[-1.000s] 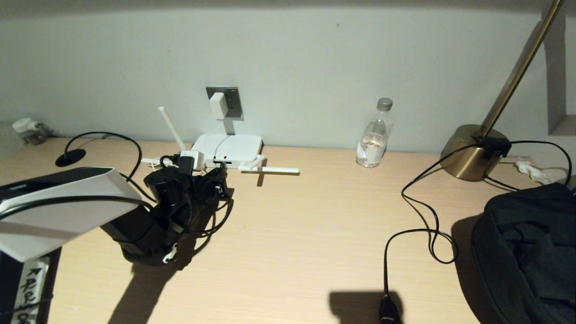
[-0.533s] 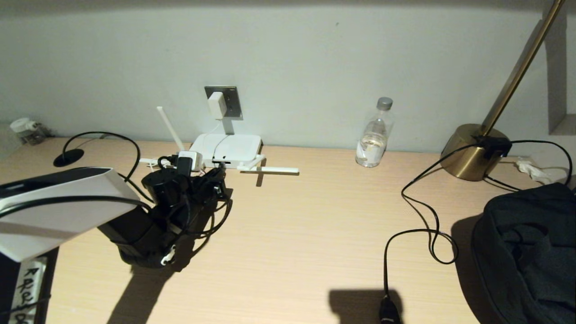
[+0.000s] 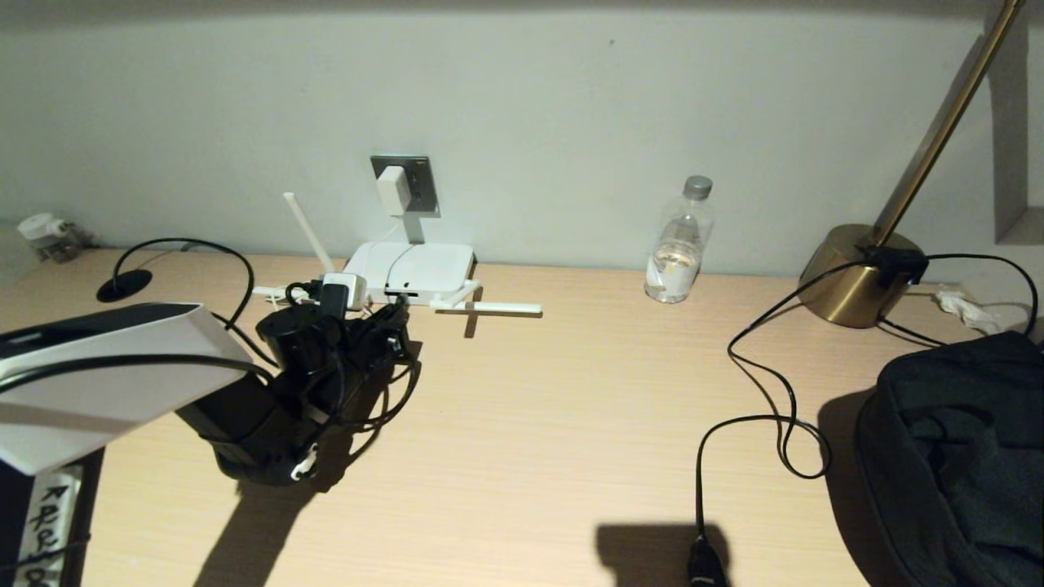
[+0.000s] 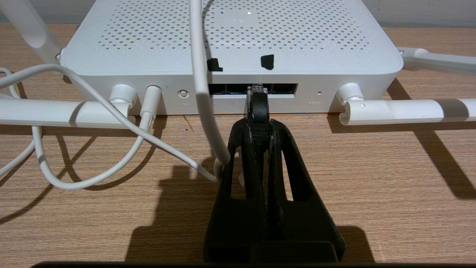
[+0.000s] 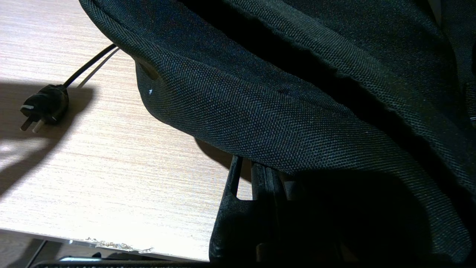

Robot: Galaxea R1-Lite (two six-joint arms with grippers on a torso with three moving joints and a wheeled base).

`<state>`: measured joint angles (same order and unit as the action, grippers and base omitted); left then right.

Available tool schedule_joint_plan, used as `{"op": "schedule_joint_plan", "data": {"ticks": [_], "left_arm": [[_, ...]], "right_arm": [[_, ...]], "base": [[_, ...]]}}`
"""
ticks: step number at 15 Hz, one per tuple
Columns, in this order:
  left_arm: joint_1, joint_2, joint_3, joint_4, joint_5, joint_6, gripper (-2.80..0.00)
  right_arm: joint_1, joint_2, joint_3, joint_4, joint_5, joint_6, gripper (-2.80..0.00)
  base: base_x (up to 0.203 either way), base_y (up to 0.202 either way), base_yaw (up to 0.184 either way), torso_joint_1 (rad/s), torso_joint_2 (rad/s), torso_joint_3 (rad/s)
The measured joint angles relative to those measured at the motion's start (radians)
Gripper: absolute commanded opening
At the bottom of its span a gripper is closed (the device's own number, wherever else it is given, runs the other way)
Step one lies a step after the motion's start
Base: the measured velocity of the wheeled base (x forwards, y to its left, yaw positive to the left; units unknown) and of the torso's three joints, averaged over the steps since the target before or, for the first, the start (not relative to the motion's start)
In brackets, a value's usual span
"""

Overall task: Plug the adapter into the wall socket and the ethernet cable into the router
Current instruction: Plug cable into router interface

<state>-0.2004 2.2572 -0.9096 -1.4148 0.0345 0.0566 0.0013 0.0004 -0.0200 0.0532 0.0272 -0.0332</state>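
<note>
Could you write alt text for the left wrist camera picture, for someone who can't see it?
A black left pincer, shut on the ethernet cable, holds its clear connector at the dark port slot on the front edge of the white router. The router sits on a wooden desk, antennas spread sideways, with thin white cords looping in front.

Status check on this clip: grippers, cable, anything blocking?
Left gripper shut on ethernet cable, clear tip at router port slot. Adapter in wall socket. Right gripper parked under black bag. White cord alongside.

Black hand, white arm shell
</note>
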Motion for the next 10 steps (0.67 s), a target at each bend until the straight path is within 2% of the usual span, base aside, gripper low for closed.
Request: {"op": "schedule_joint_plan", "data": {"ticks": [10], "left_arm": [[-0.007,-0.006,0.001,0.001,0.002,0.000,-2.80]], "right_arm": [[0.000,0.000,0.000,0.000,0.000,0.000,-2.80]], "base": [[0.000,0.000,0.000,0.000,0.00,0.000]]}}
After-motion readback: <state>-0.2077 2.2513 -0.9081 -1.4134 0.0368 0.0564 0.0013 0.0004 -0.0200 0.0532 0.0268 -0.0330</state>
